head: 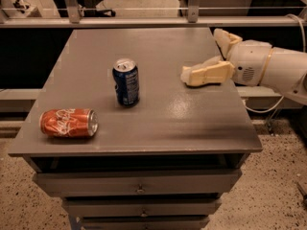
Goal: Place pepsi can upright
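Observation:
The pepsi can (pixel 126 82), dark blue with a silver top, stands upright near the middle of the grey table top (pixel 158 114). My gripper (pixel 206 56) is over the table's right side, well to the right of the can and apart from it. Its cream fingers (pixel 207 74) are spread wide and hold nothing.
A red-orange cola can (pixel 68 122) lies on its side at the table's front left. The table is a drawer cabinet with drawers (pixel 139 186) below its front edge. A metal rail (pixel 144 20) runs behind the table. My arm (pixel 273 71) reaches in from the right.

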`<state>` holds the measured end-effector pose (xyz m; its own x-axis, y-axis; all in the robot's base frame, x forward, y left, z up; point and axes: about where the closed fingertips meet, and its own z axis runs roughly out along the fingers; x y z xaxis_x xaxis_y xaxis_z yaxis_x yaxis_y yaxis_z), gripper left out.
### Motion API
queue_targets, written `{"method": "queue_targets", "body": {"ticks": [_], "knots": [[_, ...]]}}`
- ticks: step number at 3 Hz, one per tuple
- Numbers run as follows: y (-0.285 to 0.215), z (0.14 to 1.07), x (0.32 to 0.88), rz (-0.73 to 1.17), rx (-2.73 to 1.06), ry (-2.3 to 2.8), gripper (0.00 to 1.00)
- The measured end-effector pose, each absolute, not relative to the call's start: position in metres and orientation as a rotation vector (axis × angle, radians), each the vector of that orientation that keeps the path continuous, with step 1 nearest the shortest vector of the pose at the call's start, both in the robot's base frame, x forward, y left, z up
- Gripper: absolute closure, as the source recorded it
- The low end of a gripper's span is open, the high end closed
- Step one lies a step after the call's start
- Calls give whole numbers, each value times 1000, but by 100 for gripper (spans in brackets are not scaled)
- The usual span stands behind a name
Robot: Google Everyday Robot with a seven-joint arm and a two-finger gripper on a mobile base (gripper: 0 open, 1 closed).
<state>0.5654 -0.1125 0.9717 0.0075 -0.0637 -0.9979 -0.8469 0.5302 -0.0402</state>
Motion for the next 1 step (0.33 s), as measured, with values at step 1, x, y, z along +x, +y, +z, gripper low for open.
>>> {"method": "queue_targets", "body": {"ticks": [1], "knots": [[-120, 981, 569, 733, -826, 1437, 0]]}}
